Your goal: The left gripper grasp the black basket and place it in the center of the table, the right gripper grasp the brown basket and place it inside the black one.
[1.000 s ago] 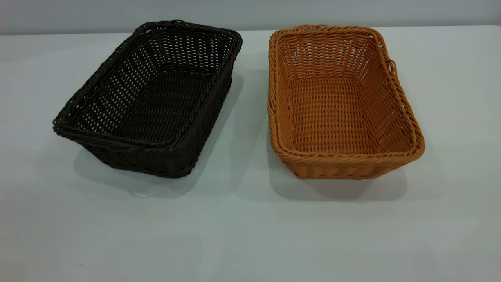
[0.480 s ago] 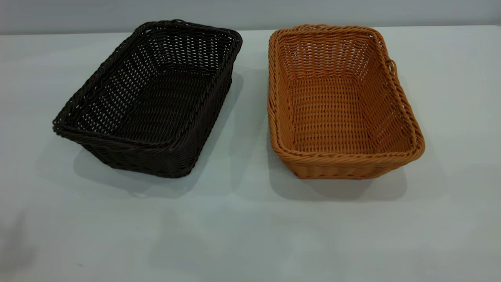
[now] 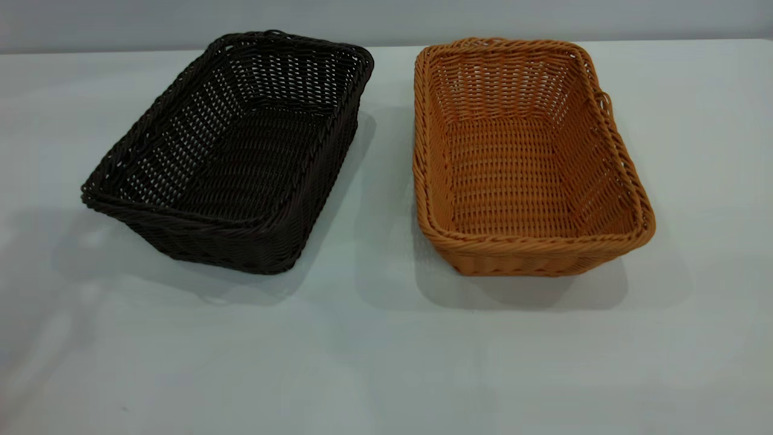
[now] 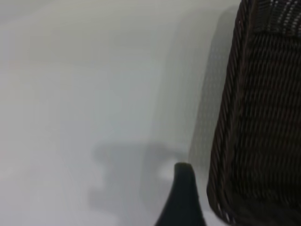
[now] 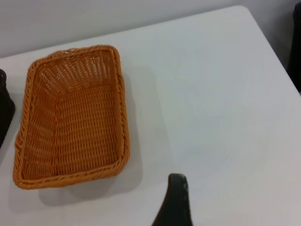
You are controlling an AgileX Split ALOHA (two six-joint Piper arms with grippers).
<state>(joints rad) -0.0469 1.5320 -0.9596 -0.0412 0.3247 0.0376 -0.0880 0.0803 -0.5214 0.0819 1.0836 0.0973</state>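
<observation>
The black basket [image 3: 235, 151] sits on the table [image 3: 386, 362] at the left, turned at a slight angle. The brown basket [image 3: 519, 157] sits beside it at the right, apart from it. Both are empty. Neither gripper shows in the exterior view. In the left wrist view a dark part of my left gripper [image 4: 181, 197] hangs high over the table, close beside the outer wall of the black basket [image 4: 258, 122] without touching it. In the right wrist view my right gripper [image 5: 174, 200] is high over bare table, well to the side of the brown basket [image 5: 70, 115].
A pale wall runs behind the table's far edge [image 3: 386, 45]. The table's right edge and corner show in the right wrist view [image 5: 270, 42]. A wide strip of bare table lies in front of both baskets.
A soft shadow has spread over the table at the left, in front of and beside the black basket. Neither basket has moved.
</observation>
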